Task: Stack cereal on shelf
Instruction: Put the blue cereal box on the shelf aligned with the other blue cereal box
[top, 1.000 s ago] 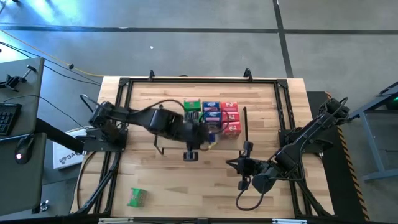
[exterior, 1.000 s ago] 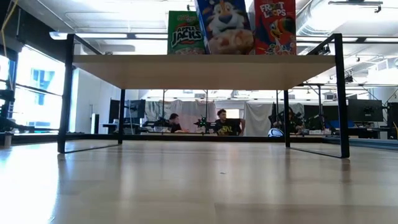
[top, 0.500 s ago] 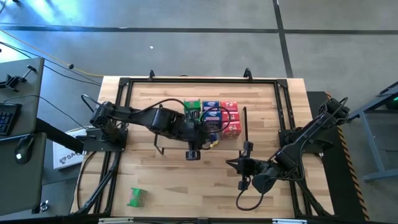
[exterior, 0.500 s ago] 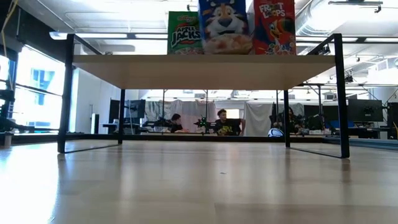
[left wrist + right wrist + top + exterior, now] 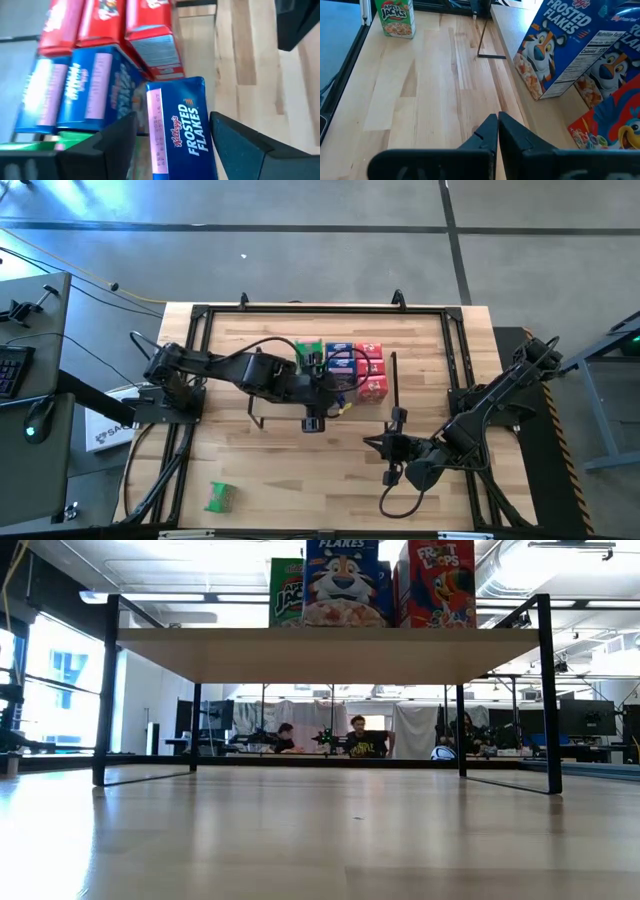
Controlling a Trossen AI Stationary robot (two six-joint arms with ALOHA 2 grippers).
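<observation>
Since earlier, our left end effector [image 5: 172, 135] spread, releasing blue cereal box [image 5: 182, 127] onto shelf [image 5: 330, 640]; right end effector [image 5: 497, 127] stayed pressed together.

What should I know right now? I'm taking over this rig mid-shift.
Left gripper: open, straddling the blue Frosted Flakes cardboard box on the light wood, black-framed shelf.
Right gripper: shut, parked at the wooden table's near right.
Done: red, blue and green cereal boxes stand on the shelf.
Left: one green Apple Jacks box on the table's near-left corner.
</observation>
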